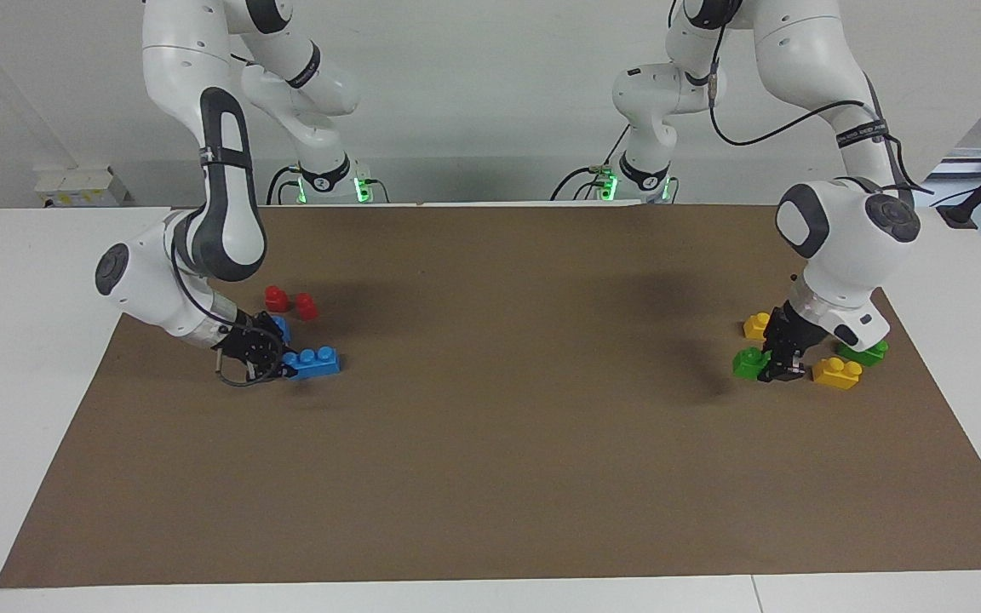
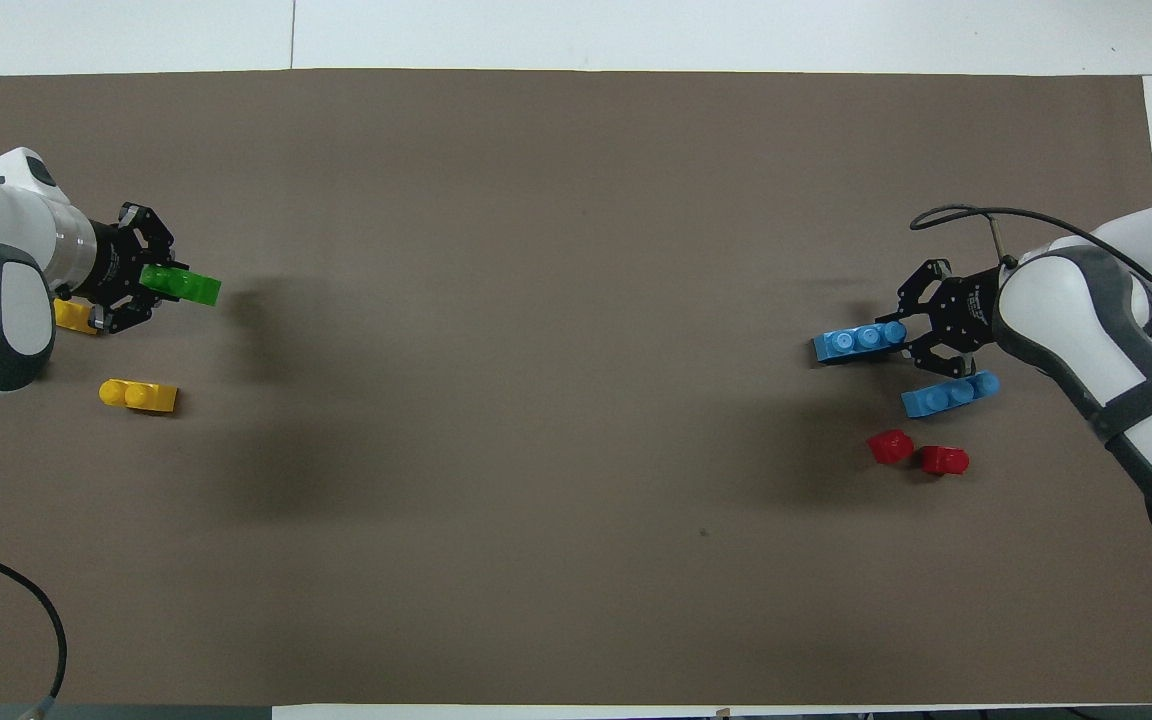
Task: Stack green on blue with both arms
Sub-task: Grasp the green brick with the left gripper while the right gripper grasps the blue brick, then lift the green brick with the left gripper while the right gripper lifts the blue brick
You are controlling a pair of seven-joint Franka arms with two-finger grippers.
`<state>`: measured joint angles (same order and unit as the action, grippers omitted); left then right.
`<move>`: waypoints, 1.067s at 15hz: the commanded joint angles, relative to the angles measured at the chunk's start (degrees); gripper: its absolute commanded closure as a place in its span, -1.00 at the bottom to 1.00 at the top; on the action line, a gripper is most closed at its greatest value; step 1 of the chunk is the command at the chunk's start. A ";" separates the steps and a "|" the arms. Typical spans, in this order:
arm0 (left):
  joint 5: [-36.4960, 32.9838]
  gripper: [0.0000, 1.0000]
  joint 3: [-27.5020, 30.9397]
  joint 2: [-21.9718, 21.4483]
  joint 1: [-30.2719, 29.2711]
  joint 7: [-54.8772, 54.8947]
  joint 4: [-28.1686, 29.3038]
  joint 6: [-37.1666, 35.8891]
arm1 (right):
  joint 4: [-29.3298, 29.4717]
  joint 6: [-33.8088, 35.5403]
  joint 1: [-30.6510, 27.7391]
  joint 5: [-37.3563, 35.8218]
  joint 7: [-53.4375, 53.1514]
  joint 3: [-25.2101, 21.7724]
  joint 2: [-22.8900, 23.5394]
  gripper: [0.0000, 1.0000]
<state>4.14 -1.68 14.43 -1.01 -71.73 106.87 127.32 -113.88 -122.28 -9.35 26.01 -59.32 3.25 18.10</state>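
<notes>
Brown paper (image 1: 490,477) is spread over the white table, and its middle is taken as the landmark for all that follows. Toward the left arm's end from that middle, the left gripper (image 1: 770,364) is closed on a green brick (image 2: 182,286), which is held by one end and appears to be raised well clear of the paper. A second green brick (image 1: 863,351) and two yellow bricks (image 1: 836,373) lie close by on the paper. Toward the right arm's end from the middle, the right gripper (image 2: 898,340) is shut on one end of a blue brick (image 2: 858,343), which seems to rest on the paper or barely above it; which of the two cannot be told. A second blue brick (image 2: 950,394) lies just beside it, nearer to the robots, and two red bricks (image 2: 916,452) are found nearer again.

The step in hand is judged to be the pick-up: both bricks are gripped, and neither has been carried toward the middle. The stacking itself is not yet done. For the next move, the blue brick would need to be lifted and both brought together over the middle of the paper. The green brick would have to be turned studs up, lined up over the blue brick's studs and pressed down squarely, while the blue brick is held steady against the push
</notes>
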 commanded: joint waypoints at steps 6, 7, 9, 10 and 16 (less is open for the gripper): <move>0.87 1.00 0.71 -6.43 10.23 -17.02 1.68 -7.95 | 7.43 8.79 -0.06 1.32 2.10 0.27 -0.61 1.00; 0.87 1.00 0.71 -6.95 11.37 -19.04 1.68 -9.01 | 8.67 11.16 0.72 1.32 1.49 0.53 -0.79 1.00; 0.87 1.00 0.71 -7.83 13.57 -22.12 1.68 -11.03 | 9.03 12.68 3.53 1.32 -2.62 0.53 -2.01 1.00; 0.87 1.00 0.71 -8.27 14.71 -24.05 1.68 -11.56 | 9.03 12.68 5.63 1.32 -5.78 0.53 -3.15 1.00; 0.87 1.00 0.71 -9.07 19.82 -35.91 1.77 -11.74 | 8.24 10.50 17.60 1.14 -23.70 0.53 -6.32 1.00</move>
<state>4.17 -1.90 7.08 17.15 -103.82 107.03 116.15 -104.60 -110.36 7.69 26.16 -78.22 4.04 12.55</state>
